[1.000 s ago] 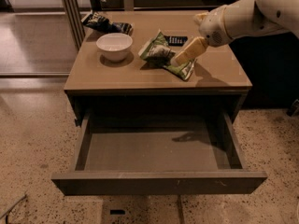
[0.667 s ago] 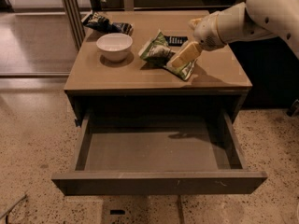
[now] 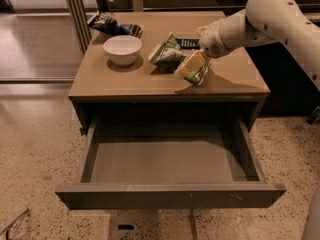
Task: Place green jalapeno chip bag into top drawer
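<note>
Open jaws are at the right end of the green jalapeno chip bag (image 3: pixel 167 54), the gripper (image 3: pixel 194 66) reaching in from 2 o'clock. The bag's left end is resting on the table (image 3: pixel 115 81), at 3 o'clock from the white bowl (image 3: pixel 122 49) (a dark snack bag (image 3: pixel 112 25) is lying at its 11 o'clock). The top drawer (image 3: pixel 170 195) is standing pulled out at 6 o'clock.

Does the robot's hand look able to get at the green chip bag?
Probably yes: the hand is right at one end of the green chip bag on the tabletop, with nothing between them; the white bowl sits apart to one side.
</note>
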Motion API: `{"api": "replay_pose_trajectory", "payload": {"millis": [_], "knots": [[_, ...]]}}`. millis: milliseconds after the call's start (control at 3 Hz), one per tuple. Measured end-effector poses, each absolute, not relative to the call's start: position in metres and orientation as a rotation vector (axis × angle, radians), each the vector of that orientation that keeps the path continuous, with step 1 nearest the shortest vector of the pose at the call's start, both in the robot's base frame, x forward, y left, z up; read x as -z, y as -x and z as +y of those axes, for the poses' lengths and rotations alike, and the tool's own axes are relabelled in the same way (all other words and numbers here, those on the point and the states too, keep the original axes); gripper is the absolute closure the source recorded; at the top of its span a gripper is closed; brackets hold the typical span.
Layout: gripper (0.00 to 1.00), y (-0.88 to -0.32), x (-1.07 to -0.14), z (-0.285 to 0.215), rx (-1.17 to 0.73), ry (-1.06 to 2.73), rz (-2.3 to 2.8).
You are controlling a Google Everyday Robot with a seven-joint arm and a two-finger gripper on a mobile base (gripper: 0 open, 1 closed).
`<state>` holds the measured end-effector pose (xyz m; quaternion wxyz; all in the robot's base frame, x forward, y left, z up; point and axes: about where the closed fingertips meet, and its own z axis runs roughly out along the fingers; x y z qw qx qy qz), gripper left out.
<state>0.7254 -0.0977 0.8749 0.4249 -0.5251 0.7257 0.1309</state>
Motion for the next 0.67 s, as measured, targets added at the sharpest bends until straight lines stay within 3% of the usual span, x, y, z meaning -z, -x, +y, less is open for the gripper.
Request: {"api": "replay_pose_trajectory", "payload": {"millis": [333,667], "knots": [[0.00,-0.7399,-0.8633,-0.1022,-0.309,1.307,1.846],[0.19,-0.7403,-0.8631,-0.1025,-0.308,1.306,1.847]]}}
